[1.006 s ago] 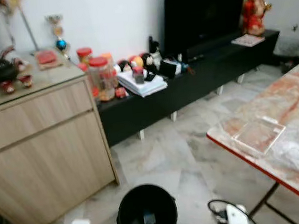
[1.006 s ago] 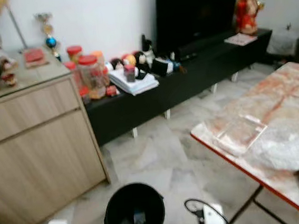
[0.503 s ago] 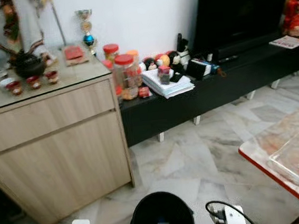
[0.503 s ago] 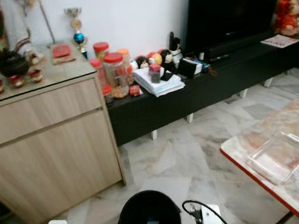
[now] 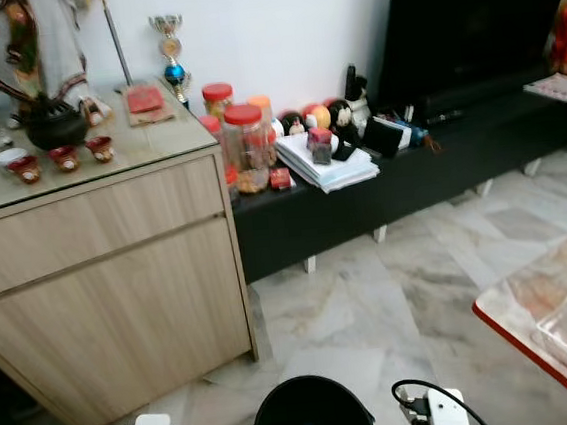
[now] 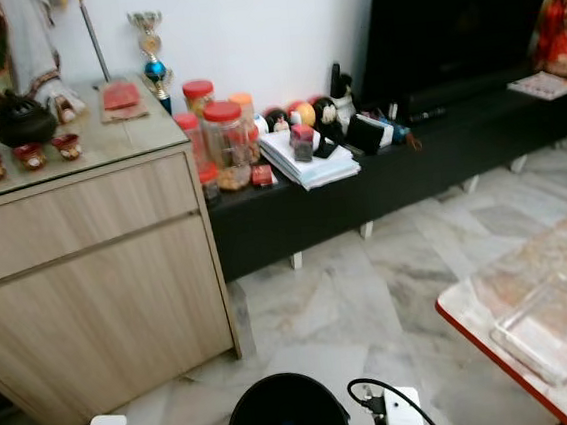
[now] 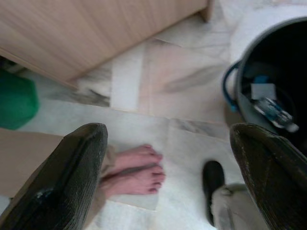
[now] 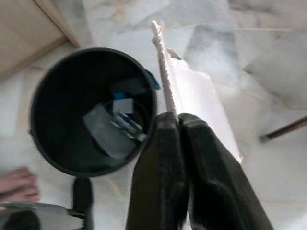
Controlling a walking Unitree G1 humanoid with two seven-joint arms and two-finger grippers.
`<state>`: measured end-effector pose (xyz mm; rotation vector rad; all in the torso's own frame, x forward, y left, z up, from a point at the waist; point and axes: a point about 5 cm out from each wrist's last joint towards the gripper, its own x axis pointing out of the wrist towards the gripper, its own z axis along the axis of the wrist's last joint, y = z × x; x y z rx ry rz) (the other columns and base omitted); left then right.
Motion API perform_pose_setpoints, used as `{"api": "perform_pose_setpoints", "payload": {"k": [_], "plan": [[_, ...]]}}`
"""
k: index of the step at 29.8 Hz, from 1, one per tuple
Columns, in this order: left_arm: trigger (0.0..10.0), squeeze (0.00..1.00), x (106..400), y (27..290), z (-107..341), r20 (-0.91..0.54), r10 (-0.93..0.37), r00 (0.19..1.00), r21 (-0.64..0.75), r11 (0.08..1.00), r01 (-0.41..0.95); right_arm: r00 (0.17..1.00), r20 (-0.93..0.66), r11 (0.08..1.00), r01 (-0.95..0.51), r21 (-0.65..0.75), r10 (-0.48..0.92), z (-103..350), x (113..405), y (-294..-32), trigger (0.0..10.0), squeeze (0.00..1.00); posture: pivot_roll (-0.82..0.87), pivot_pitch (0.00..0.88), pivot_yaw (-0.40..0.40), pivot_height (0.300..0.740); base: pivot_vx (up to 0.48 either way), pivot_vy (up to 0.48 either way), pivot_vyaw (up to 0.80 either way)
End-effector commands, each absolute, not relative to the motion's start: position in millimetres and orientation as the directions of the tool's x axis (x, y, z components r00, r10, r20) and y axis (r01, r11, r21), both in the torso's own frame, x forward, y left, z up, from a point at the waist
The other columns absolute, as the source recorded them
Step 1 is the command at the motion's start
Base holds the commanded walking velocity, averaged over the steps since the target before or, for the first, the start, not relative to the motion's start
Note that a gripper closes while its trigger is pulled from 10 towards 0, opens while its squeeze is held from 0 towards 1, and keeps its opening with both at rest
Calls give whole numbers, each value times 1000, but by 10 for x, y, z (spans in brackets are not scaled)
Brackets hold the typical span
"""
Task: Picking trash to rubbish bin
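Flanking marble floor [image 5: 372,294]: wooden cabinet [image 5: 109,279], black bin [image 6: 283,418].

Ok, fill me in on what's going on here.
The robot stands over a black rubbish bin that already holds some trash. Its right gripper is shut on a flat white piece of trash, held beside the bin's rim and not yet dropped in. The left gripper hangs open over the floor, near a person's bare foot.

The black bin [image 6: 283,413] stands open-topped on bare marble floor [image 5: 372,294]. A wooden cabinet [image 5: 99,280] crowds its left, a red-edged table [image 6: 535,319] its right, and a bare foot [image 7: 136,170] stands nearby.
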<state>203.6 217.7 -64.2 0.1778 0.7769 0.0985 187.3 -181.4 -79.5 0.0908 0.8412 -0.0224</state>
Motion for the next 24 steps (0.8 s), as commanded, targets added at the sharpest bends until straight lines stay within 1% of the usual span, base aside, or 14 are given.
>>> {"api": "perform_pose_setpoints", "payload": {"k": [1,3,4,5,7,8,9,10,12,14,15,16,20,24], "plan": [[10000,0,2053,2202,-628,-683,158,713,199,980,-26,667,-740,997,-55,63,84,-760,1968,-1692,10000,0,173,16,-25,740,0,0,0],[10000,0,2106,2175,-602,-675,141,724,198,980,-6,660,-741,990,-131,50,125,-740,2019,-1608,10000,0,173,16,-25,740,0,0,0],[10000,0,2143,2144,-590,-677,121,726,196,980,19,660,-733,983,-172,69,167,-717,2064,-1533,10000,0,169,21,-28,740,0,0,0],[10000,0,2152,2134,-588,-678,115,726,194,981,26,660,-729,980,-181,79,181,-710,2077,-1510,10000,0,169,21,-28,740,0,0,0],[10000,0,2272,2033,-523,-650,51,758,194,976,101,657,-718,969,-227,100,228,-670,2152,-1397,10000,0,171,22,-34,740,0,0,0],[10000,0,2404,1900,-442,-614,-32,788,200,960,194,653,-707,954,-281,107,272,-626,2223,-1287,10000,0,174,24,-37,740,0,0,0],[10000,0,2457,1827,-407,-599,-75,797,203,949,242,654,-701,949,-297,108,284,-607,2251,-1248,10000,0,178,27,-41,740,0,0,0],[10000,0,2488,1779,-386,-590,-102,801,205,941,271,654,-698,946,-306,107,291,-596,2267,-1226,10000,0,178,27,-41,740,0,0,0],[10000,0,2503,1754,-376,-586,-116,802,205,936,286,654,-697,944,-311,107,294,-590,2275,-1215,10000,0,178,27,-41,740,0,0,0],[10000,0,2573,1544,-324,-570,-241,785,169,901,399,659,-684,934,-343,97,313,-549,2332,-1135,10000,0,182,28,-41,740,0,0,0],[10000,0,2603,1412,-293,-561,-317,765,149,871,469,660,-678,928,-361,92,324,-524,2365,-1085,10000,0,182,28,-41,740,0,0,0],[10000,0,2631,1236,-253,-549,-408,729,139,816,561,658,-673,919,-385,84,337,-491,2407,-1019,10000,0,184,30,-42,740,0,0,0],[10000,0,2648,1072,-213,-531,-476,701,125,774,621,662,-658,906,-418,72,358,-438,2465,-915,10000,0,184,37,-44,740,0,0,0],[10000,0,2633,1050,-218,-530,-490,692,124,763,635,664,-653,894,-445,48,366,-408,2497,-853,10000,0,187,43,-45,740,0,0,0]]}}
